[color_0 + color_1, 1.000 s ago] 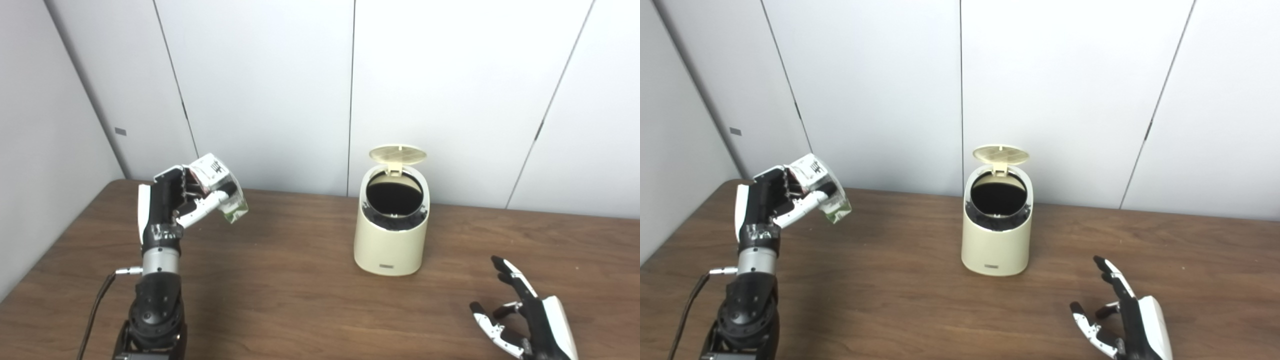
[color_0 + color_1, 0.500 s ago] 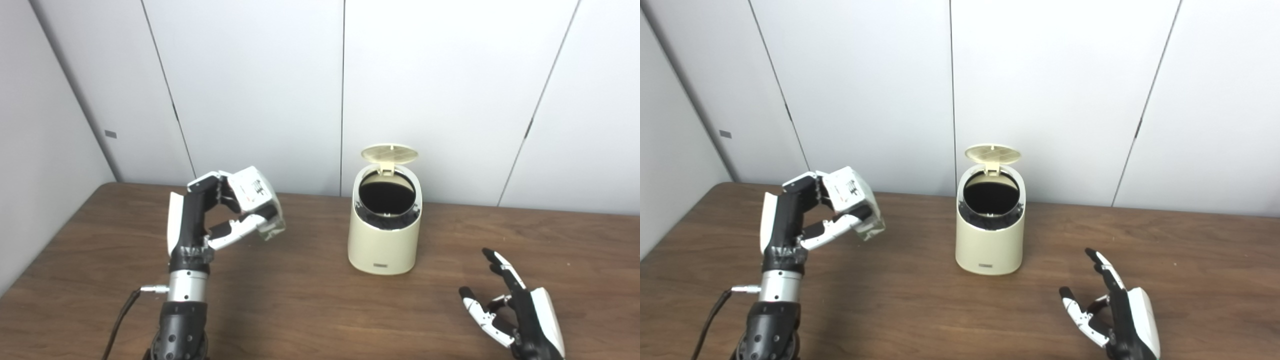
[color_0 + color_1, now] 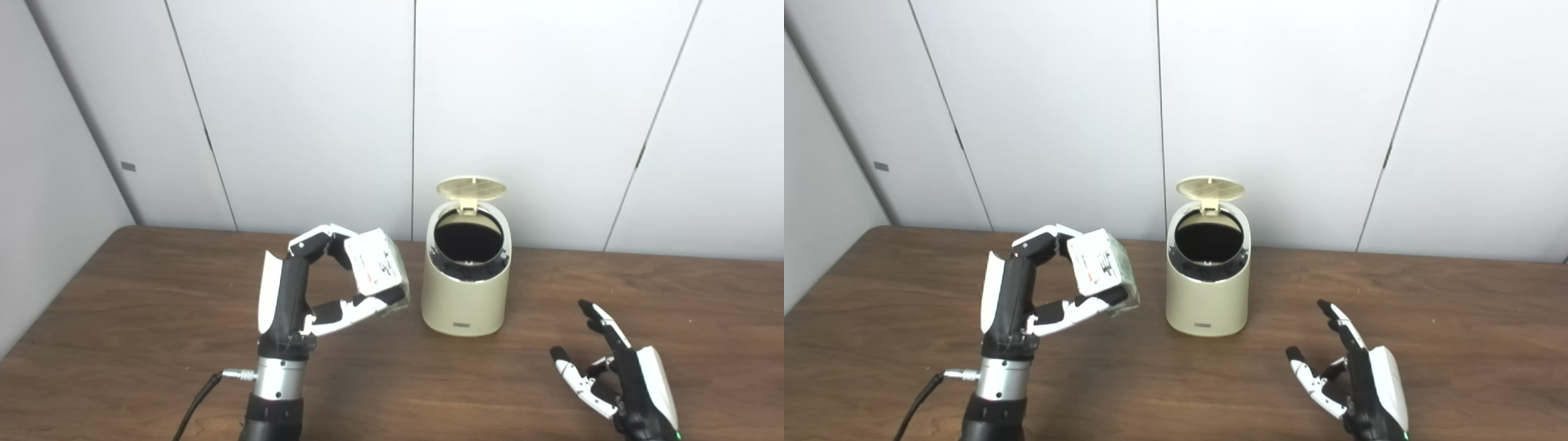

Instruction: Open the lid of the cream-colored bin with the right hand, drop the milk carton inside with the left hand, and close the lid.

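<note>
the bin stands on the bench, lid up. just left of it the left hand grips the carton aloft; the right hand rests near its right, fingers spread, empty.

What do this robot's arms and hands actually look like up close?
The left hand is black with a white shell on its back and black-tipped fingers. Below it sits a shiny silver wrist cuff with a metal plug, from which a thin black cable runs down beside a black forearm. The right hand has the same black body, white back plate and white finger segments; its arm is out of view.
</note>
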### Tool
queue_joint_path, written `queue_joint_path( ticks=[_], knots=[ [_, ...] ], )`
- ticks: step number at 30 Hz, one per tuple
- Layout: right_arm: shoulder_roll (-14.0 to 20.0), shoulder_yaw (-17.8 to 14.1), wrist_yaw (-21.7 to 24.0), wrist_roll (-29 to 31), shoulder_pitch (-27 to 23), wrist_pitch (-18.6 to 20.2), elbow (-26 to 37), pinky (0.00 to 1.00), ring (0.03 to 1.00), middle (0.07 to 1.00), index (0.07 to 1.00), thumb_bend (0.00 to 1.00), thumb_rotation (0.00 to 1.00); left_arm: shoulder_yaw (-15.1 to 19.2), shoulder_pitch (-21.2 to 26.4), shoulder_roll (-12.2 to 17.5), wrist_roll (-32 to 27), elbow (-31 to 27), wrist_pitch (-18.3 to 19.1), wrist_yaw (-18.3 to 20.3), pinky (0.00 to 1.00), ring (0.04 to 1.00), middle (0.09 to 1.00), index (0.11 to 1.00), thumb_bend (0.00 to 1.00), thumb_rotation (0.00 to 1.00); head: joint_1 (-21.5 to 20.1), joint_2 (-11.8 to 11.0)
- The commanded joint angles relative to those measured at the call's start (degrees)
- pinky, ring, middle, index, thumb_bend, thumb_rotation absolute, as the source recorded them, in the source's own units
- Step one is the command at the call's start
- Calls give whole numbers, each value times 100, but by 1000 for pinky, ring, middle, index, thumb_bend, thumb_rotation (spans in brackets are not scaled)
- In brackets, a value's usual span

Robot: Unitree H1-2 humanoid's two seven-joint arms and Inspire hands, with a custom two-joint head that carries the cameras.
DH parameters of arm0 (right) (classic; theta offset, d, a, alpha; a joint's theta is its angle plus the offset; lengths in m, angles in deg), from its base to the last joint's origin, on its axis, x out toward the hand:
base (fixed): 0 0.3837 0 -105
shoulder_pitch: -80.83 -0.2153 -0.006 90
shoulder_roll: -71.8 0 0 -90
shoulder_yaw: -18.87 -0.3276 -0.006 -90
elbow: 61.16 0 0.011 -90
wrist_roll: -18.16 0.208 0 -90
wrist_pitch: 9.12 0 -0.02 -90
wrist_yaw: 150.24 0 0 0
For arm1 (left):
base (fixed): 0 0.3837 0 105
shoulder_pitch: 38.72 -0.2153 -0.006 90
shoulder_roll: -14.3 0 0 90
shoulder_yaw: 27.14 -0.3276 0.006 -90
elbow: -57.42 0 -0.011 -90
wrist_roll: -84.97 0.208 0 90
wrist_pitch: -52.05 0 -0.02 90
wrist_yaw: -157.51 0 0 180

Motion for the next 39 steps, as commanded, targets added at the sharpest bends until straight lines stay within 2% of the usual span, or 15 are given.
queue_joint_path(
  ticks=[1,5,11,15,18,25,31,33,36,39],
  knots=[
    [-59,110,126,9,-31,22,-82,779,866,888,874,194,409,-8,284,9,83,-50,-392,-118,384,450,477,499,504,0,-8,8],
    [-65,114,117,3,-24,50,-64,778,864,889,875,194,400,-99,380,-56,265,24,-561,-152,385,456,479,490,505,0,-19,18],
    [-80,130,138,33,-13,53,-32,782,868,894,879,191,383,-252,527,-121,470,81,-599,-294,387,456,477,484,505,0,-62,38],
    [-97,152,124,-9,-10,92,3,785,866,891,878,190,373,-356,785,-134,525,276,-599,-410,384,455,480,482,505,0,-82,34],
    [-93,167,119,-17,-7,89,-6,778,864,892,878,191,357,-505,1057,-29,579,509,-604,-571,391,456,484,477,505,0,-100,35],
    [-104,194,112,-30,16,137,31,779,866,895,881,193,406,-1068,1546,407,417,927,-605,-922,368,454,491,474,504,0,-154,45],
    [-85,236,71,-43,27,73,14,780,866,894,880,194,415,-1487,1902,630,409,1331,-605,-1398,357,448,493,477,504,0,-230,40],
    [-76,249,52,-53,28,37,-2,777,864,892,878,194,450,-1664,2032,696,398,1528,-605,-1658,355,446,492,478,504,0,-271,27],
    [-96,275,117,-81,66,178,77,782,871,898,884,195,504,-2014,2279,821,386,1984,-606,-2108,360,446,492,478,504,0,-337,8],
    [-131,294,126,-80,115,254,143,783,874,901,886,203,486,-2351,2539,927,389,2442,-606,-2534,363,447,493,477,504,0,-356,23]
  ],
)
